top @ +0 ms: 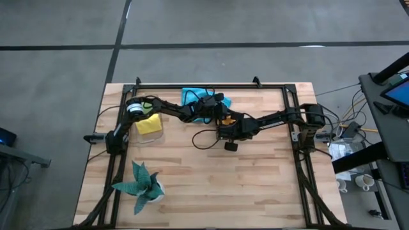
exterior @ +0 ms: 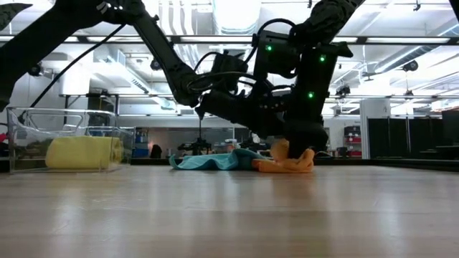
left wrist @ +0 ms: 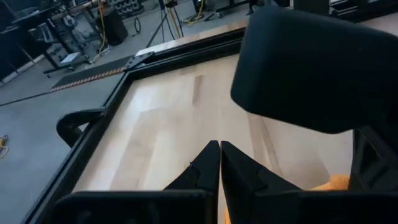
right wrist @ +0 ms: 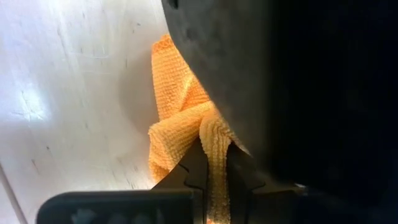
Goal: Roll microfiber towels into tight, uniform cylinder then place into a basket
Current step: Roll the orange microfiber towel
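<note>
Mid-roll on the orange towel (right wrist: 177,118): right claw (right wrist: 214,165) pinched shut on its fold, left claw (left wrist: 219,163) closed empty alongside; needed tightening before the basket (exterior: 68,140).

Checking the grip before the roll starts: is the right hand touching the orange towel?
Touching. In the right wrist view, the right hand is shut on a fold of the orange towel.
</note>
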You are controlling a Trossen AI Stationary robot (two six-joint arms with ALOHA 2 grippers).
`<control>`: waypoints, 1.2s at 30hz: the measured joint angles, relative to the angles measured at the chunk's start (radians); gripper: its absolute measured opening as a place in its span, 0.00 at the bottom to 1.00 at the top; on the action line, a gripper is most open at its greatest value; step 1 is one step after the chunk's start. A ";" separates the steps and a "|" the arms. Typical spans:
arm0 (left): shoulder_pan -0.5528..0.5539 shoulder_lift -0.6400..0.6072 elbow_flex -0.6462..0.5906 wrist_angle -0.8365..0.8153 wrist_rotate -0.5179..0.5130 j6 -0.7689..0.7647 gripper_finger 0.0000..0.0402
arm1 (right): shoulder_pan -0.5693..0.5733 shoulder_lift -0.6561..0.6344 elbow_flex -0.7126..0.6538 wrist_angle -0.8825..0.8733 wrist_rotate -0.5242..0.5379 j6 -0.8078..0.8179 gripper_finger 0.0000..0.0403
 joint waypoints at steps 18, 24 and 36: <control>-0.003 -0.023 -0.022 -0.245 0.120 -0.035 0.00 | -0.001 0.001 -0.007 -0.024 -0.002 -0.010 0.04; 0.001 -0.031 -0.082 -0.233 0.091 -0.011 0.00 | -0.006 0.001 -0.013 -0.023 0.011 0.004 0.04; 0.002 -0.028 -0.229 0.013 0.064 -0.014 0.00 | -0.008 0.000 0.011 -0.021 0.006 0.045 0.16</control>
